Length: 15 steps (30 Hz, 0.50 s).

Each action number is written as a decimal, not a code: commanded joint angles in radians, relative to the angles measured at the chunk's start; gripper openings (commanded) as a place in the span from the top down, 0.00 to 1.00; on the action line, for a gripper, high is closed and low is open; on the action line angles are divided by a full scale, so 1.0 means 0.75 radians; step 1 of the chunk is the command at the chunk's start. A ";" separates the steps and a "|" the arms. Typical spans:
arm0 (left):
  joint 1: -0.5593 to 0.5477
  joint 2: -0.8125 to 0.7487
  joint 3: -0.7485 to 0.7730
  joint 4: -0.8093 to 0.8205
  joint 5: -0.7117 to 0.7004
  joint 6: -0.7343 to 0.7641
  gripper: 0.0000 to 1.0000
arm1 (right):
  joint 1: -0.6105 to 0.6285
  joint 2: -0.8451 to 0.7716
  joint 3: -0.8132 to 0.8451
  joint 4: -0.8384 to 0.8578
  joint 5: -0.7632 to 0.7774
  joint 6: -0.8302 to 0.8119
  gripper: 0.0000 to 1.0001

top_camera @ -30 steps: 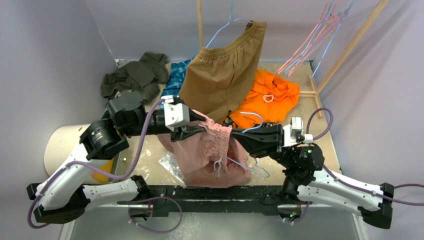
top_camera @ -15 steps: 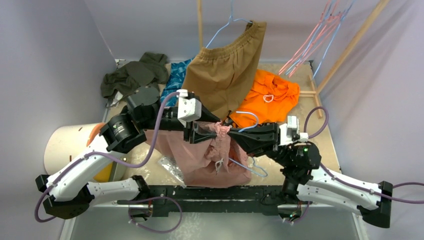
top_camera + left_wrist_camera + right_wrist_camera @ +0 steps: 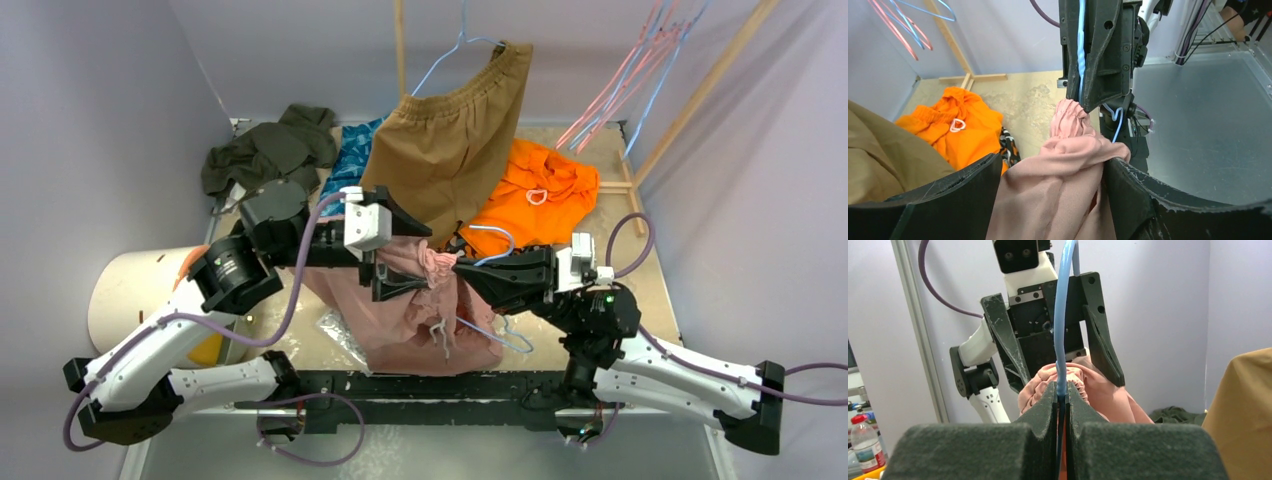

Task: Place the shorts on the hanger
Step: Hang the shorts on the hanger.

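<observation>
At the near edge, black rails carried the two arm bases, and just beyond them the dusty-pink shorts (image 3: 400,320) hung in a bunch over the worn tan desk (image 3: 655,280), beside a scrap of crinkled clear plastic (image 3: 335,325). The left tool (image 3: 412,262) stood with its jaws spread wide, straddling the gathered waistband without pinching it. Facing it, the right tool (image 3: 462,268) was clamped shut on the light-blue wire hanger (image 3: 1060,340), its tips touching the waistband. A red-capped bottle (image 3: 859,440) at the edge of the right wrist view bore a label too small to read. Farther back lay an orange garment (image 3: 535,195), a dark green garment (image 3: 265,150) and a blue patterned cloth (image 3: 352,155). Tan-brown shorts (image 3: 450,150) hung from a wooden rack (image 3: 700,90), where pink and blue wire hangers (image 3: 630,90) also hung. Pale lavender walls closed in the space.
</observation>
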 commanded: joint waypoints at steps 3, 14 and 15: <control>-0.010 -0.049 0.135 0.021 -0.039 0.028 0.24 | 0.000 -0.008 0.062 0.203 0.017 -0.002 1.00; -0.010 -0.157 0.130 0.301 -0.044 -0.149 0.21 | 0.001 -0.022 0.040 0.229 0.023 0.014 1.00; -0.010 -0.151 0.140 0.310 -0.041 -0.166 0.21 | 0.002 -0.024 0.039 0.225 0.022 0.012 1.00</control>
